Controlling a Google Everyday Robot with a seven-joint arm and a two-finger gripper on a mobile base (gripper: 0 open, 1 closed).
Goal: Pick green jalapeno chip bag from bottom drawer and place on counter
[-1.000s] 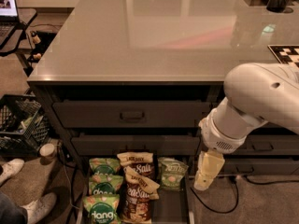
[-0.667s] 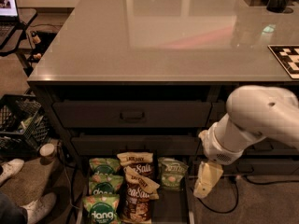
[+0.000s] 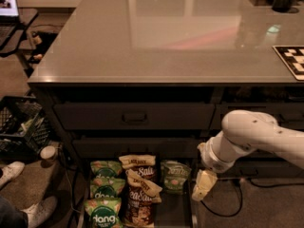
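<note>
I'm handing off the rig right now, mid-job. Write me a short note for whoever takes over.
Gripper: low, just right of the open bottom drawer, near the green jalapeno chip bag but apart from it.
Bag: in the drawer's right side, toward the back, beside the Sea Salt bags; the dang bags fill the left side.
Counter: no chip bag on it.
Done: drawer is open, arm is down at drawer level.
Left: grasp the jalapeno bag, lift it out, set it on the counter.
</note>
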